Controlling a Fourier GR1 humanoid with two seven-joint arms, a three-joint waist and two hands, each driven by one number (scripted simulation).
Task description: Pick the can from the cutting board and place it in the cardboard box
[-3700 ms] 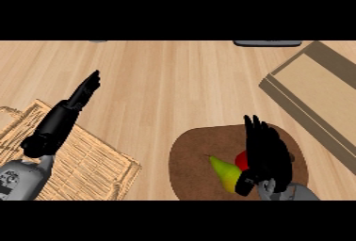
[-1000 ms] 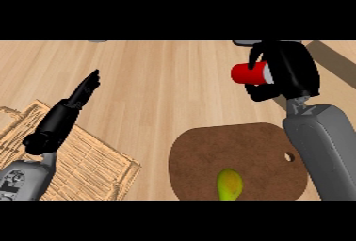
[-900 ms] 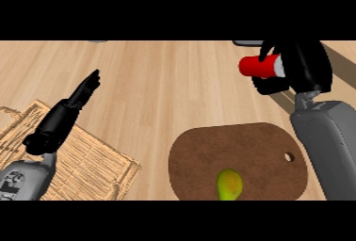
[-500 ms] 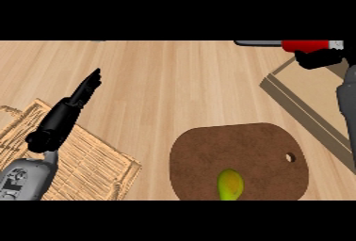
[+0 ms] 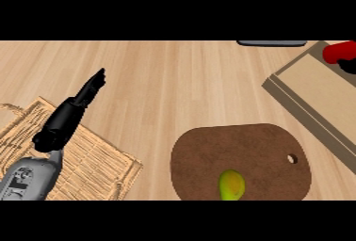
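The red can point(image 5: 339, 51) shows at the upper right edge, over the far part of the cardboard box point(image 5: 316, 89). Only a black sliver of my right hand point(image 5: 349, 67) is in view, just below the can and against it, still holding it; the rest is cut off by the right edge. The round brown cutting board point(image 5: 240, 155) lies at the lower middle with no can on it. My left hand point(image 5: 73, 110) rests open at the left, fingers straight and pointing up-right, holding nothing.
A yellow-green fruit point(image 5: 231, 184) lies on the board's near edge. A woven mat point(image 5: 83, 160) sits under my left forearm at the lower left. A dark flat object point(image 5: 271, 43) lies at the counter's far edge.
My right hand has lifted the red can off the cutting board and carried it up and to the right, over the cardboard box, until it is nearly out of view. The left hand has stayed still.
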